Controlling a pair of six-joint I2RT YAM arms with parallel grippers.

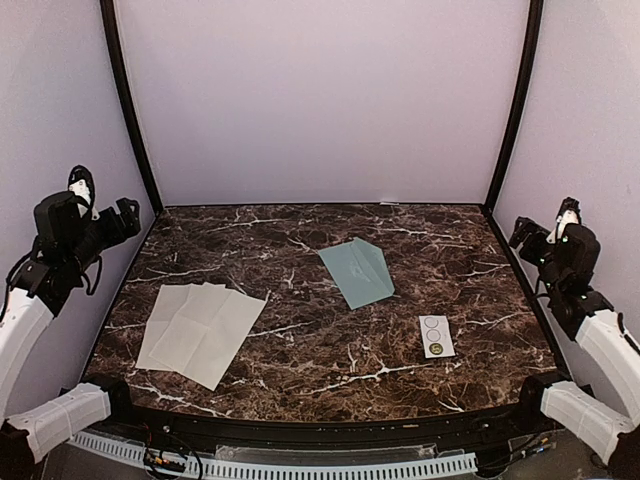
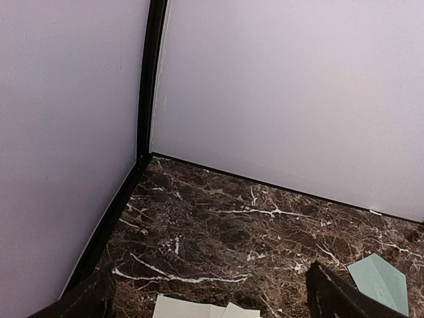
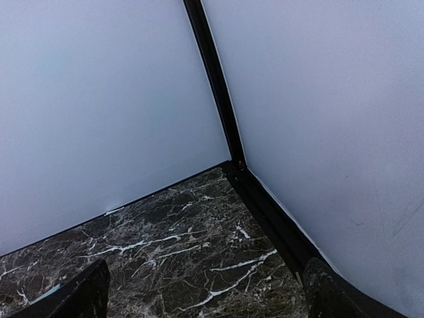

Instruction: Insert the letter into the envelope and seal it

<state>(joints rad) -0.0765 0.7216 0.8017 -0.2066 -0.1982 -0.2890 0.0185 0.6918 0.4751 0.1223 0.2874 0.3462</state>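
**Table lot: letter and envelope laid out, both arms parked**

Far left, the left gripper (image 1: 122,214) was held raised beside the table's (image 1: 300,375) left edge, wrist aimed at the far left corner; its jaws were spread wide and nothing was held; it was judged parked clear so the papers were left unobstructed.

The letter (image 1: 200,330) was laid flat and unfolded at near left, creases showing; being larger than its cover, it was judged set out for refolding.

The envelope (image 1: 358,270) was laid near centre, turned at an angle, well apart from the letter; whether its flap was open could not be told.

The white strip (image 1: 436,336) with three circles was laid at near right; possibly seals.

The right gripper (image 1: 524,236) was held raised in a mirrored pose, aimed at the far right corner; jaws wide, empty.
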